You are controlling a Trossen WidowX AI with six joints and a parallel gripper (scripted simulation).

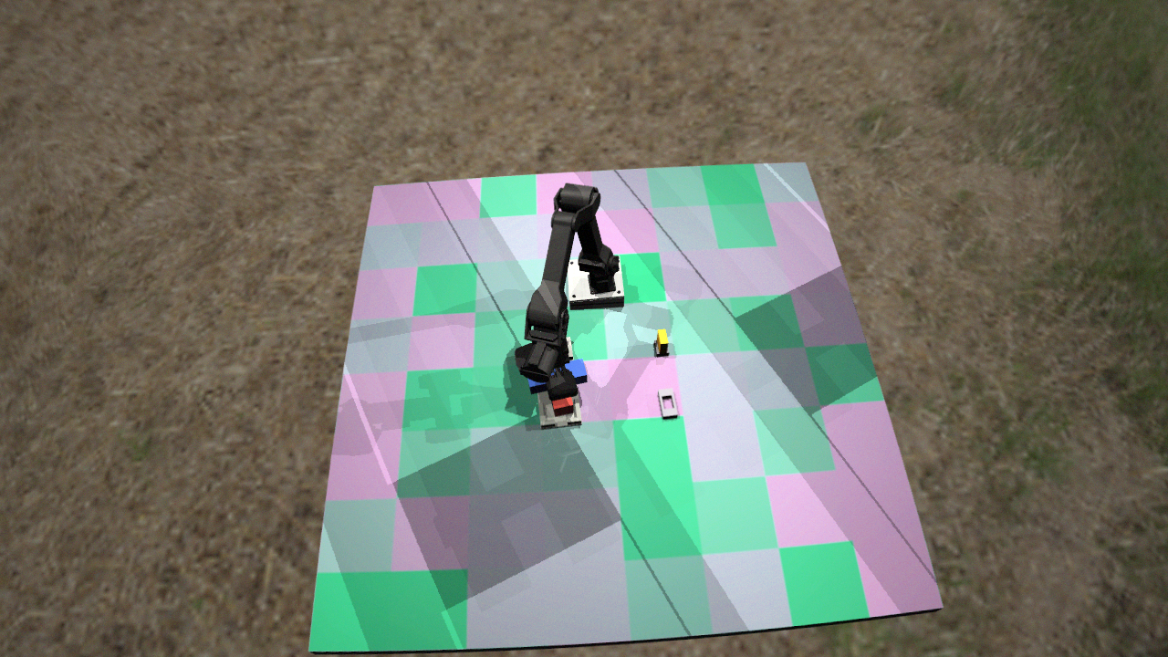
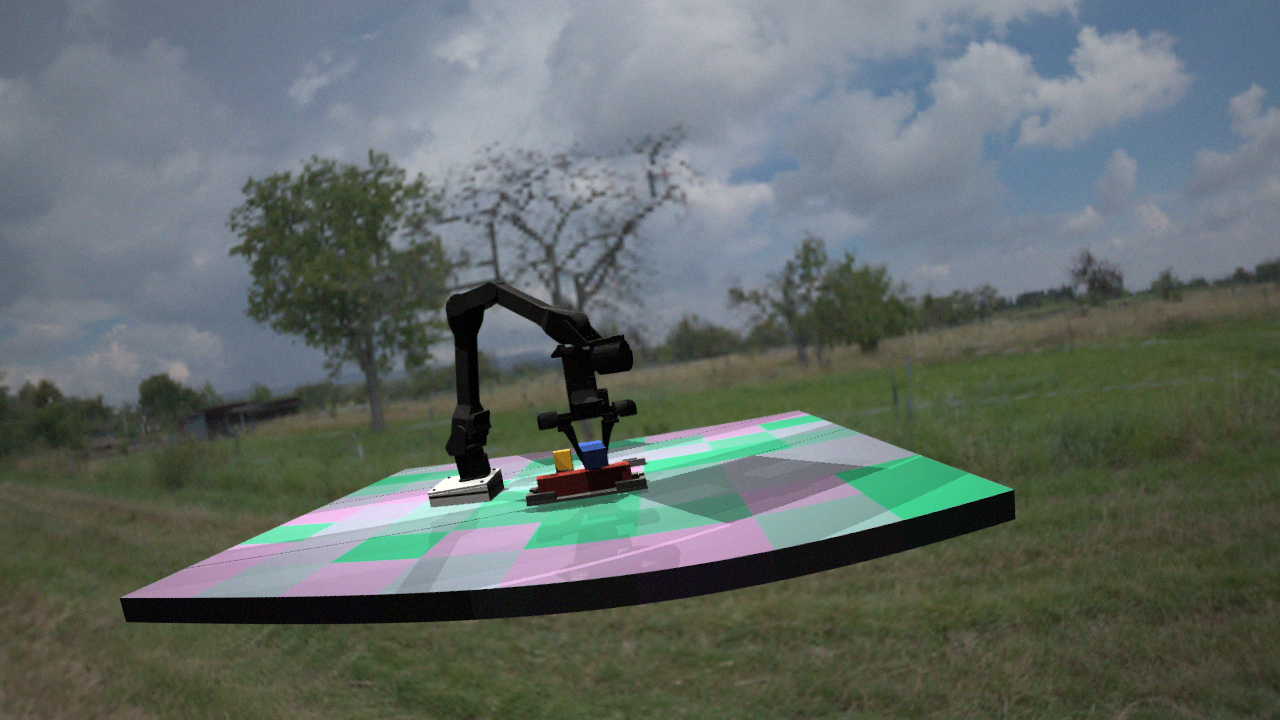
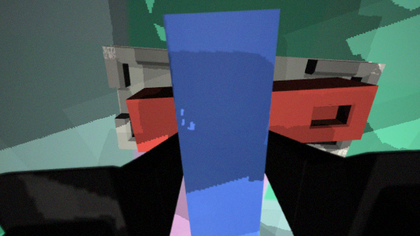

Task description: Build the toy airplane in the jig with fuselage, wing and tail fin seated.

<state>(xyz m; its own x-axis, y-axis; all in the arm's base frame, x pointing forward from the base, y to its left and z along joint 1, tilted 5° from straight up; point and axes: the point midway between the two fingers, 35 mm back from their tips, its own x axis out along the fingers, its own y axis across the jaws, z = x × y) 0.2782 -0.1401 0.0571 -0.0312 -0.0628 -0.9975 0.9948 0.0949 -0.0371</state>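
Observation:
The red fuselage (image 1: 561,403) (image 2: 580,481) (image 3: 295,111) lies in the grey jig cradle (image 1: 565,422) (image 3: 144,62). The blue wing (image 1: 578,370) (image 2: 592,453) (image 3: 223,98) lies crosswise on top of the fuselage's middle, between my fingers. My gripper (image 1: 557,380) (image 2: 595,441) (image 3: 220,135) is shut on the wing, pointing straight down over the jig. I cannot tell whether the wing's tab is in its socket. The fuselage's tail socket (image 3: 331,115) is empty. The yellow tail fin (image 1: 662,340) (image 2: 562,459) stands on the board to the right of the jig.
A small grey rectangular frame (image 1: 668,402) lies on the board right of the jig, in front of the tail fin. The arm's base plate (image 1: 596,292) (image 2: 465,488) stands behind the jig. The chequered board (image 1: 735,523) (image 2: 805,501) ends in open edges all around.

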